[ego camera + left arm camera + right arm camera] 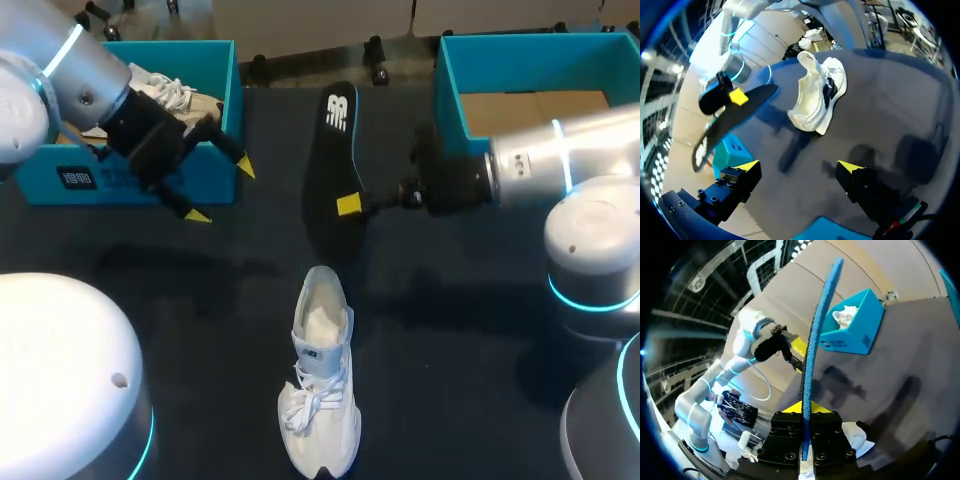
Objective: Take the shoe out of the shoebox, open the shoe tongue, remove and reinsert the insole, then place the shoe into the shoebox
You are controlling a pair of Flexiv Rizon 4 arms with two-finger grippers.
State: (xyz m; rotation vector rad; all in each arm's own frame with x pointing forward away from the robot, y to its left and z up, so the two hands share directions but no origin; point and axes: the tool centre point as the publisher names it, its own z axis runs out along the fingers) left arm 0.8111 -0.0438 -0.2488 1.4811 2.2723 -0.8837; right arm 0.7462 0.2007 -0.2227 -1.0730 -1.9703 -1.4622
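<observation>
A white shoe [320, 385] lies on the dark table near its front edge, heel end toward the back, tongue pulled open; in the left wrist view the shoe [819, 95] lies well ahead of the open fingers. My right gripper [350, 205] is shut on a black insole [337, 150], holding it in the air over the table's middle. In the right wrist view the insole [817, 335] stands edge-on between the fingers, its blue side showing. My left gripper [222, 190] hangs open and empty in front of the left blue box [205, 185].
The left blue box holds another white shoe [165, 92]. A second blue box [525, 75] with a cardboard floor stands at the back right, behind my right arm. Dark bare table lies between the boxes and around the shoe.
</observation>
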